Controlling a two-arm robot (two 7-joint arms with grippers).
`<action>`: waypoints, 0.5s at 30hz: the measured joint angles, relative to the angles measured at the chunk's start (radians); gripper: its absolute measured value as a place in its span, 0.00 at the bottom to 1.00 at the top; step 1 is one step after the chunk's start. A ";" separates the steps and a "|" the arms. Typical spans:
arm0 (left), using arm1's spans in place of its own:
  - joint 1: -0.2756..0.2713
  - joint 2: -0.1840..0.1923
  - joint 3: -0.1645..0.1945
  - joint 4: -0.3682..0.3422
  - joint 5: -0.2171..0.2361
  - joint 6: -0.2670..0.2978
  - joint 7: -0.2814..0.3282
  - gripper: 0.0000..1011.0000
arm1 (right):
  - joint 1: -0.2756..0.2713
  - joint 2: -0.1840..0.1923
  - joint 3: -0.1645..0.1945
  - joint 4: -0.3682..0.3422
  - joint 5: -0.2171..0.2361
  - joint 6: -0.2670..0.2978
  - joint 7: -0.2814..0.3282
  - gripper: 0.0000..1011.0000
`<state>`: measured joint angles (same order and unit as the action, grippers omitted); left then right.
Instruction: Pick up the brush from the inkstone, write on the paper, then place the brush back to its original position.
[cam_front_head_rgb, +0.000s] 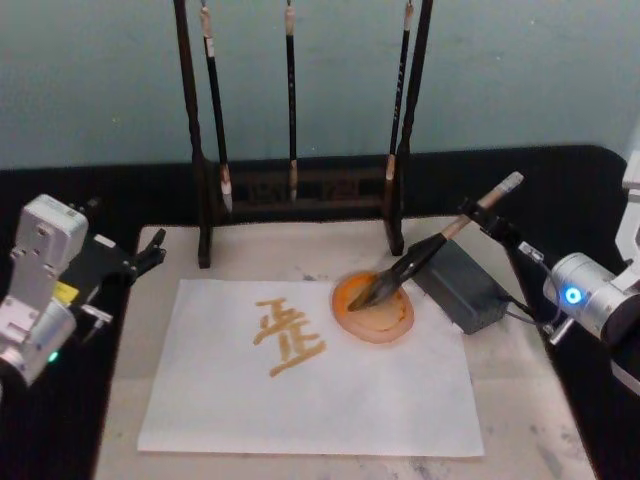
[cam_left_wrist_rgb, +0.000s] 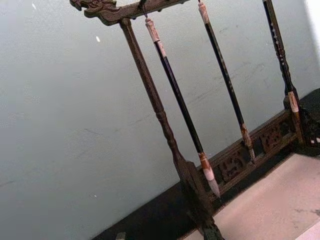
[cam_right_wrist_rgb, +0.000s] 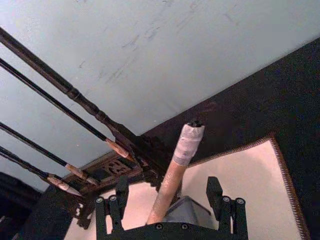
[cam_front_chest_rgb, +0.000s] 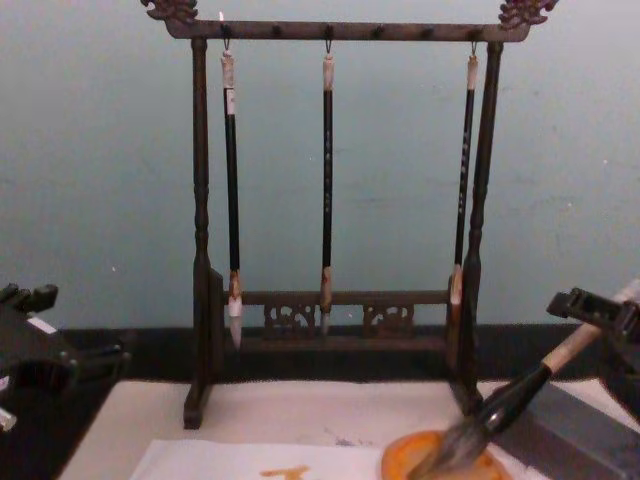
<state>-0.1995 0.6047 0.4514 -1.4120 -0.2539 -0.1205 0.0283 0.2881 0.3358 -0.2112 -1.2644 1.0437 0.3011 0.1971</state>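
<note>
There's the brush (cam_front_head_rgb: 420, 262) lying at a slant, bushy tuft down in the orange dish (cam_front_head_rgb: 390, 334) at the far right corner of the paper (cam_front_head_rgb: 350, 400). Its handle climbs right and away over the grey block (cam_front_head_rgb: 468, 292). The slant makes sense to us: the tuft sits in the dish so nothing drips on the sheet, and the pale end sticks up where it can be reached.

And the right hand (cam_right_wrist_rgb: 167, 186) is right there at that pale end, fingers (cam_right_wrist_rgb: 215, 192) wide. One stands on each side of the handle and, as far as we can tell, neither presses it.

An orange character (cam_front_head_rgb: 288, 337) sits on the paper, but we judge this job's writing still to come and the brush not yet picked up for it. What's next is for the hand to close on the handle.

The left hand (cam_front_head_rgb: 152, 255) is parked over the left side of the worktop (cam_front_head_rgb: 70, 450), well clear. At the far side, three thin brushes (cam_front_chest_rgb: 327, 170) hang on the rack (cam_front_chest_rgb: 200, 200).
</note>
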 joint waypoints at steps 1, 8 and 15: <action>0.000 0.000 0.000 0.000 0.000 0.000 0.000 1.00 | 0.002 0.000 -0.003 0.003 0.002 -0.001 0.003 0.99; 0.000 0.000 0.000 0.000 0.000 0.000 0.000 1.00 | 0.022 0.006 -0.022 0.029 0.019 -0.005 0.025 0.99; 0.000 0.000 0.000 0.000 0.000 0.000 0.000 1.00 | 0.028 0.009 -0.039 0.040 0.038 -0.009 0.033 0.99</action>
<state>-0.1995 0.6047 0.4514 -1.4120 -0.2539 -0.1205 0.0283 0.3160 0.3447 -0.2498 -1.2248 1.0814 0.2918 0.2297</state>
